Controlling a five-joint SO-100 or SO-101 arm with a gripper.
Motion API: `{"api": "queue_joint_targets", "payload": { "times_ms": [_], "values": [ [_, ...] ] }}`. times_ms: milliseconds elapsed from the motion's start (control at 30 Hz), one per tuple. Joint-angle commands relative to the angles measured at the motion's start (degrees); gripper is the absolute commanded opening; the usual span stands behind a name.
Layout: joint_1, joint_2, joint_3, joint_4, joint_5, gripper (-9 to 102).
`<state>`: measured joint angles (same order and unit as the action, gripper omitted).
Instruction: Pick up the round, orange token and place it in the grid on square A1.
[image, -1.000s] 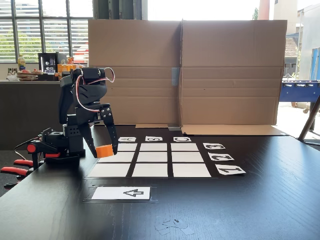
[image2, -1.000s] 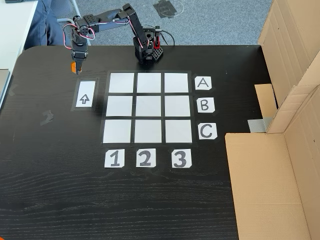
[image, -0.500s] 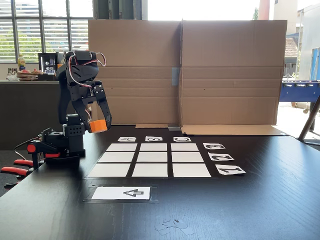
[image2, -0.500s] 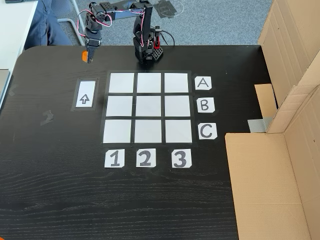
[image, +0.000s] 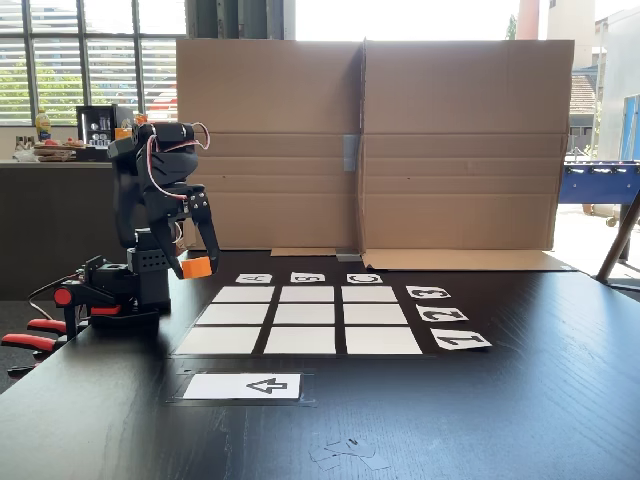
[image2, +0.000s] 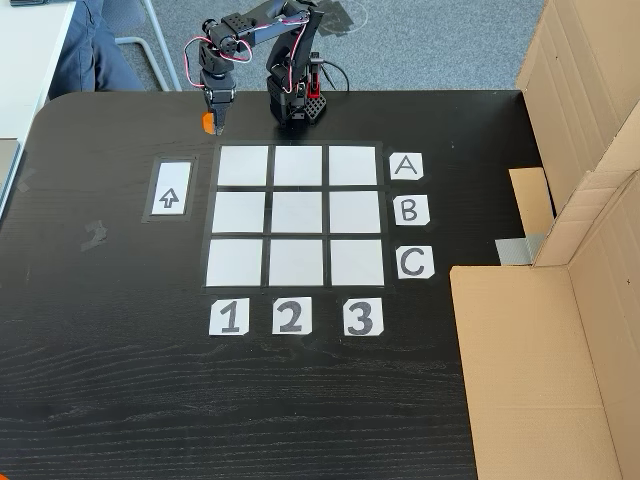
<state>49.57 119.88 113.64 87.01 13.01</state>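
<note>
The orange token (image: 195, 266) (image2: 208, 123) hangs in the air between the fingers of my gripper (image: 198, 262) (image2: 213, 122), which is shut on it. In both fixed views it is held above the dark table, just outside the grid's corner nearest the arm base. The grid (image: 306, 314) (image2: 296, 214) is a 3 by 3 array of white tiles with cards A B C along one side and 1 2 3 along another. In the view from above, the tile in row A and column 1 (image2: 243, 166) lies just below and right of the token.
A white card with a black arrow (image: 243, 386) (image2: 169, 188) lies beside the grid. The arm base (image: 130, 285) (image2: 295, 100) stands at the table's edge behind the grid. Large cardboard walls (image: 370, 140) (image2: 580, 160) border the far side. Red clamps (image: 35, 335) grip the table edge.
The arm lifted the token, then swung it toward the grid's corner by the A row, lowering it a little over the last half second.
</note>
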Motion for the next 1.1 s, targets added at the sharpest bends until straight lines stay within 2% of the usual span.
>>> {"api": "queue_joint_targets", "payload": {
  "times_ms": [0,267,600,1067],
  "values": [
    [-1.67,4.92,3.87,-0.88,-0.53,14],
    [-5.1,7.91,14.5,-3.43,-0.53,14],
    [-6.77,5.89,24.43,-13.89,-0.97,14],
    [-7.73,-5.01,25.58,-23.73,-2.37,15]
  ]
}}
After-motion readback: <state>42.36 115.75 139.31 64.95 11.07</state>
